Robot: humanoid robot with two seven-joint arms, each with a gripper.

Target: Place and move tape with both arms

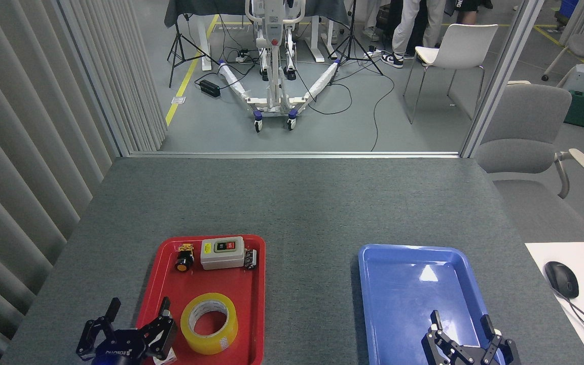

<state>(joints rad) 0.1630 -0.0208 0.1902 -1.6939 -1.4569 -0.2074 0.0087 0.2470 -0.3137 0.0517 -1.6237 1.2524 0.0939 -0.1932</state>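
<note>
A grey table [292,203] is shown; the tape [209,323] lies in the red tray [256,314], the blue tray [373,304] is bare. The left gripper [137,312] and right gripper [462,324] are spread open, holding nothing.

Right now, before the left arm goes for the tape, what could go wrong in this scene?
1. The left gripper is open with one finger over the red tray edge; descending, it may catch the rim and shift the tray.
2. The tape lies flat near the tray's front; a poor grasp could push it sideways.
3. The right gripper hangs open over the blue tray, so a handover must cross the bare table gap, where a drop is possible.
</note>
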